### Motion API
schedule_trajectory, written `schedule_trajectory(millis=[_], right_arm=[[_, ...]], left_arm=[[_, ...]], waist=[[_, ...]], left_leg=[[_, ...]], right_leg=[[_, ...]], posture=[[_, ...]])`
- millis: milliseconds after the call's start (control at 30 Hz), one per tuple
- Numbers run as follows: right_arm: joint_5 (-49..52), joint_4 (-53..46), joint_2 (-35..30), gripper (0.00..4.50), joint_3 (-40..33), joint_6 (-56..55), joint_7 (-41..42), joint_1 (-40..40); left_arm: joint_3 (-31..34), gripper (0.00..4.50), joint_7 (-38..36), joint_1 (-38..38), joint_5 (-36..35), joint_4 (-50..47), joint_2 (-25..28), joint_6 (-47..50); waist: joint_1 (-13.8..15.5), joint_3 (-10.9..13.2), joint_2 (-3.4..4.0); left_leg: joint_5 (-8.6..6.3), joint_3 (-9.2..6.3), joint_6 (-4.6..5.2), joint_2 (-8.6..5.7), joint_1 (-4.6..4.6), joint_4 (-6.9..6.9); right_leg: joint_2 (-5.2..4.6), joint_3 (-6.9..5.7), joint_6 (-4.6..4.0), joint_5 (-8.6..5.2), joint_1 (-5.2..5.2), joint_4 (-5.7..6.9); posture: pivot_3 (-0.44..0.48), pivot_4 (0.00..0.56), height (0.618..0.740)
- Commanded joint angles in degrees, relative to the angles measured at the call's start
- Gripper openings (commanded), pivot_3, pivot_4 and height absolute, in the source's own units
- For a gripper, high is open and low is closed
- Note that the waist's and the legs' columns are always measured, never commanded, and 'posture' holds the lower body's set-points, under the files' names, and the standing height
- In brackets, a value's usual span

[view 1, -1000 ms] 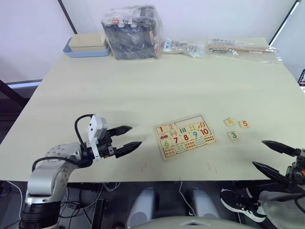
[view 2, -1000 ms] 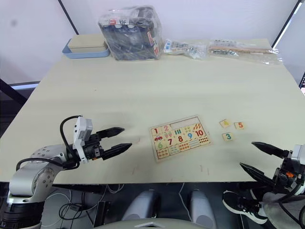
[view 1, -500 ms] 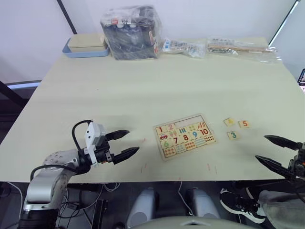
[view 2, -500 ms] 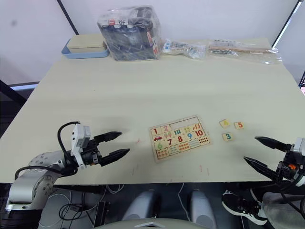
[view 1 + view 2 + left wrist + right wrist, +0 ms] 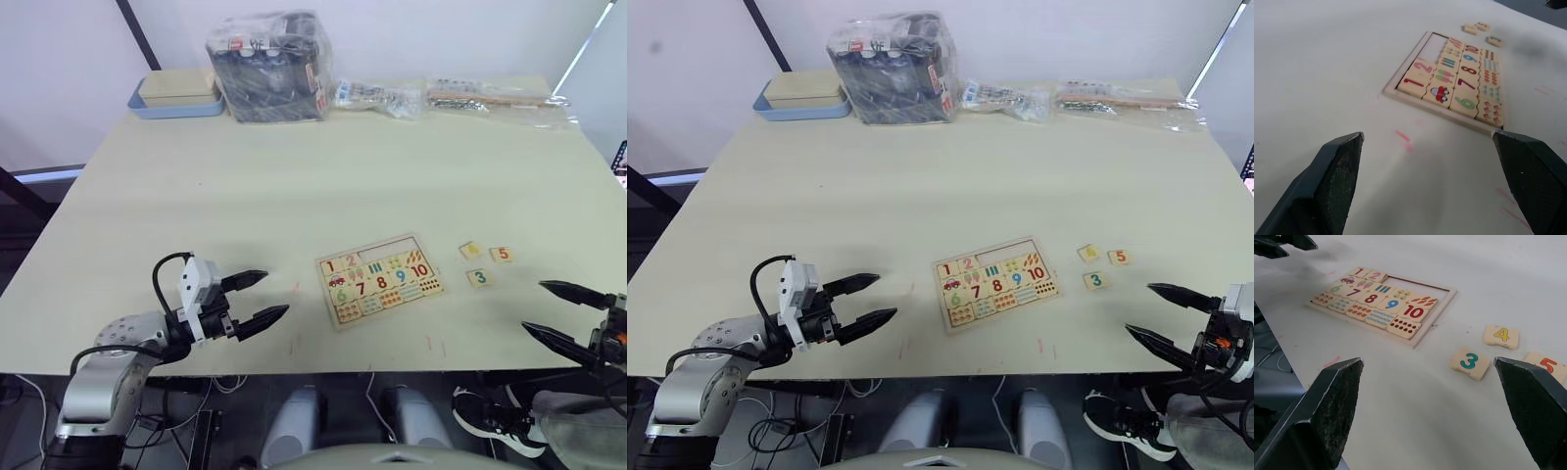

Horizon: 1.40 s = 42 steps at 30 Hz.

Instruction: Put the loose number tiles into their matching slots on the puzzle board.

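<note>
currently the puzzle board point(image 5: 380, 279) lies flat near the table's point(image 5: 294, 176) front edge, long axis running left-right and tilted, right end slightly farther. tiles 4 point(image 5: 1502, 335), 5 point(image 5: 1546, 365) and 3 point(image 5: 1470, 362) sit just right. left gripper point(image 5: 257, 300) and right gripper point(image 5: 560, 315) both spread wide, empty.

The counting pictures on the puzzle board point(image 5: 380, 279) are too small to read from the head views. The tile 5 point(image 5: 1548, 366) lies partly behind a finger of the right tool point(image 5: 1440, 426) in the right wrist view. In the left wrist view the three loose tiles point(image 5: 1480, 32) are too blurred and small to read their digits. What is inside the plastic-wrapped bundle point(image 5: 271, 67) at the far edge of the surface point(image 5: 294, 176) cannot be made out, nor the contents of the clear bags point(image 5: 495, 98) beside it.
</note>
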Motion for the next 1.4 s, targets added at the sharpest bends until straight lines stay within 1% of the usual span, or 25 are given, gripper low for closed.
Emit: schedule_trajectory(millis=[33,133,233,333,400,467,500,567,600,767,900,1033,1100,1400], right_arm=[[-0.1,-0.3,-1.6,4.5,-0.3,-0.2,0.2,-1.5],[-0.8,-0.1,-2.5,4.5,0.8,-0.1,0.4,-3.6],[-1.6,1.5,-4.9,4.5,2.9,1.2,1.1,-7.4],[-4.0,4.3,-7.4,4.5,5.7,0.7,2.4,-10.8],[-5.9,6.4,-9.2,4.5,8.6,0.4,3.7,-14.3],[-7.6,9.0,-10.5,4.5,11.3,-0.4,4.9,-18.4],[-8.7,10.5,-11.0,4.5,12.6,-1.0,5.5,-20.3],[-12.2,15.3,-12.3,4.5,17.1,-4.2,8.8,-25.4],[-13.6,17.4,-12.6,4.5,19.1,-5.3,10.2,-27.6],[-18.7,28.6,-11.6,4.5,26.7,-11.0,16.1,-37.9],[-20.7,35.0,-10.4,4.5,29.6,-14.2,18.8,-43.0],[-23.4,44.0,-8.7,4.5,34.7,-19.3,19.5,-49.2],[-24.0,46.9,-7.7,4.5,35.9,-21.1,19.5,-51.0],[-25.5,54.8,-5.9,4.5,39.6,-26.3,19.5,-55.6]], left_arm=[[1.1,4.46,-1.2,0.5,-1.8,-0.8,1.1,0.1],[1.0,4.46,-2.1,0.5,-2.5,-1.5,2.0,0.6],[1.0,4.46,-3.7,0.0,-3.6,-2.7,3.1,0.5],[0.8,4.46,-4.7,-1.1,-2.9,-2.7,4.1,-0.9],[0.4,4.46,-5.9,-1.5,-1.8,-2.8,5.3,-2.4],[0.1,4.46,-7.2,-1.7,-2.1,-3.1,6.1,-2.5],[0.2,4.46,-8.3,-1.8,-3.8,-3.2,5.9,-2.0],[0.6,4.46,-10.3,-2.8,-5.3,-1.8,4.2,-4.9],[0.4,4.46,-12.4,-3.5,-6.2,-1.0,4.2,-5.5],[0.4,4.46,-18.5,-5.5,-7.6,0.7,4.4,-7.7],[0.9,4.46,-21.7,-6.1,-8.7,1.7,4.0,-9.7],[1.7,4.46,-22.0,-6.3,-8.5,3.9,4.1,-10.4],[2.1,4.46,-21.7,-5.3,-8.6,3.8,4.2,-10.6],[2.6,4.46,-19.3,-2.9,-9.8,0.9,4.2,-10.1]], waist=[[0.0,0.0,0.01],[0.0,0.0,0.01],[-0.1,0.0,0.04],[-0.1,0.0,0.03],[0.0,0.0,0.03],[-0.1,0.0,0.06],[-0.1,0.0,0.07],[-0.2,0.0,0.08],[-0.3,0.1,0.08],[-0.4,0.1,0.1],[-0.9,0.1,0.11],[-1.4,0.1,0.11],[-1.6,0.1,0.11],[-1.5,0.1,0.14]], left_leg=[[0.0,0.0,0.0,0.0,0.0,0.0],[0.0,-0.01,0.0,0.0,0.0,0.0],[0.0,0.01,0.0,0.01,0.01,0.01],[0.0,0.03,0.0,0.0,0.02,0.01],[0.0,-0.01,0.0,0.0,0.01,-0.01],[0.0,0.01,0.0,0.0,-0.01,-0.02],[0.0,0.02,0.0,-0.01,-0.01,-0.04],[0.0,0.04,0.0,-0.01,-0.01,-0.05],[0.0,0.07,0.0,-0.01,-0.01,-0.05],[0.0,0.0,0.0,-0.01,-0.03,-0.07],[0.0,0.01,0.0,0.0,-0.07,-0.1],[0.0,0.0,-0.01,0.0,-0.1,-0.11],[0.0,0.0,-0.01,0.0,-0.1,-0.13],[-0.01,-0.02,-0.01,-0.01,-0.11,-0.19]], right_leg=[[0.0,0.0,0.0,0.0,0.0,-0.01],[-0.01,-0.01,-0.02,-0.01,0.0,-0.01],[0.0,0.0,-0.04,-0.02,0.01,0.0],[0.0,0.01,-0.05,-0.02,0.0,-0.01],[0.04,-0.04,-0.03,-0.01,0.0,-0.01],[0.06,-0.03,-0.02,0.01,-0.02,-0.02],[0.08,-0.03,-0.01,0.01,-0.02,-0.04],[0.07,-0.02,-0.01,0.01,-0.02,-0.08],[0.08,-0.01,-0.01,0.01,-0.02,-0.09],[0.24,-0.09,0.02,0.04,-0.02,-0.12],[0.23,-0.08,0.12,0.1,-0.03,-0.23],[-0.02,-0.08,0.13,0.12,-0.02,-0.33],[-0.02,-0.08,0.13,0.12,-0.03,-0.35],[-0.08,-0.08,0.11,0.14,-0.04,-0.38]], posture=[[0.0,0.15,0.74],[0.0,0.15,0.74],[0.0,0.15,0.74],[0.0,0.15,0.74],[0.0,0.15,0.74],[0.0,0.15,0.74],[0.0,0.15,0.74],[0.0,0.15,0.74],[0.0,0.15,0.74],[0.0,0.15,0.74],[0.0,0.15,0.74],[0.0,0.15,0.74],[0.0,0.15,0.74],[0.0,0.15,0.74]])
